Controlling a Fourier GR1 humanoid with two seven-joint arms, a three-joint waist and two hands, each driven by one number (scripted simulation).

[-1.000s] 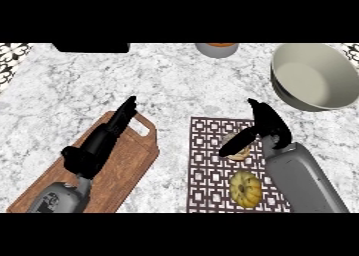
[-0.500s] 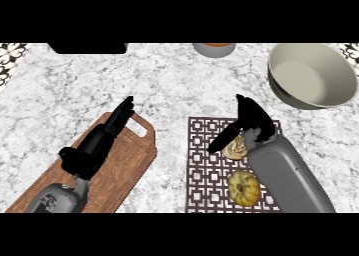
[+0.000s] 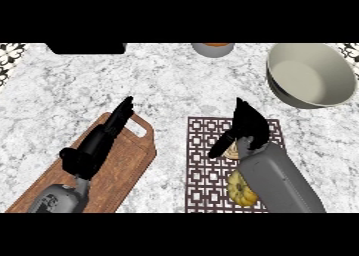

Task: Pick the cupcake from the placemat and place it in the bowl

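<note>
cupcake (image 3: 232, 151), pale and mostly hidden, sits on dark lattice placemat (image 3: 211, 165), right under black right hand (image 3: 248, 129), peeking out at its seven o'clock. fingers (image 3: 220, 148) still open and outstretched, not yet closed on it. large grey bowl (image 3: 312, 75) lies at one o'clock, well apart across speckled marble bench (image 3: 174, 85). black left hand (image 3: 101, 145) rests flat on brown wooden board (image 3: 126, 172), farther off. orange gourd (image 3: 242, 189) just beside forearm.

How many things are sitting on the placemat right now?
2: a pale cupcake, mostly hidden under the right hand, and a yellow-orange item at the placemat's near edge, beside the forearm. More may be hidden beneath the arm.
</note>
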